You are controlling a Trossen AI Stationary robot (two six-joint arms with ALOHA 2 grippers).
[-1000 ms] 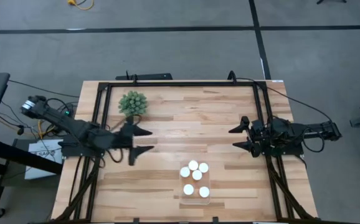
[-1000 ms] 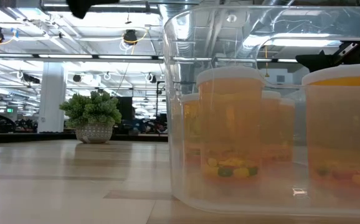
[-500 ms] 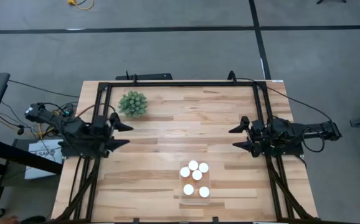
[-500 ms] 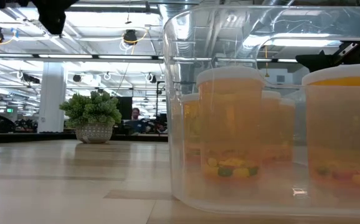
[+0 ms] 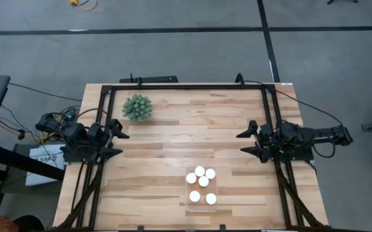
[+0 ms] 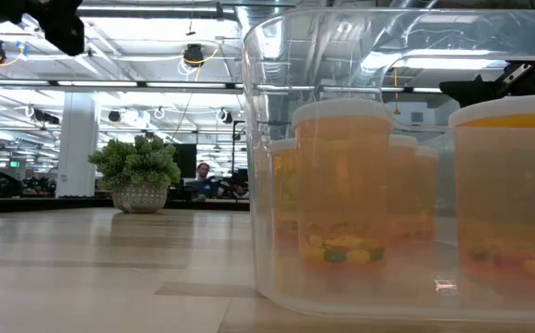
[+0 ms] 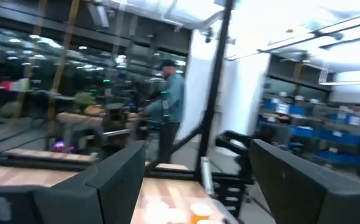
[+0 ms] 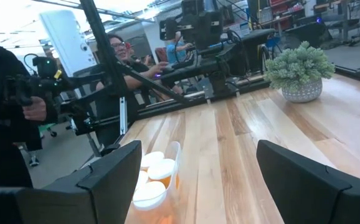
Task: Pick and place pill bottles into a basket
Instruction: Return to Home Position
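Observation:
Several orange pill bottles [image 5: 201,183] with white caps stand upright in the clear plastic basket [image 5: 215,202] near the table's near edge; the low view shows them close up [image 6: 342,185] behind the basket wall [image 6: 258,185]. My left gripper [image 5: 116,143] is open and empty at the table's left edge. My right gripper [image 5: 245,142] is open and empty at the right edge. The basket also shows in the right wrist view [image 8: 175,155].
A spiky green plant [image 5: 137,107] in a pot stands at the far left of the table. A black metal frame [image 5: 186,86] runs round the table. People stand in the room beyond the table [image 8: 114,53]. Bare wood lies between the two grippers.
My left gripper has drawn back from the table's middle-left toward the left edge, staying open and empty. The bottles and basket have not moved. My right arm has kept still.

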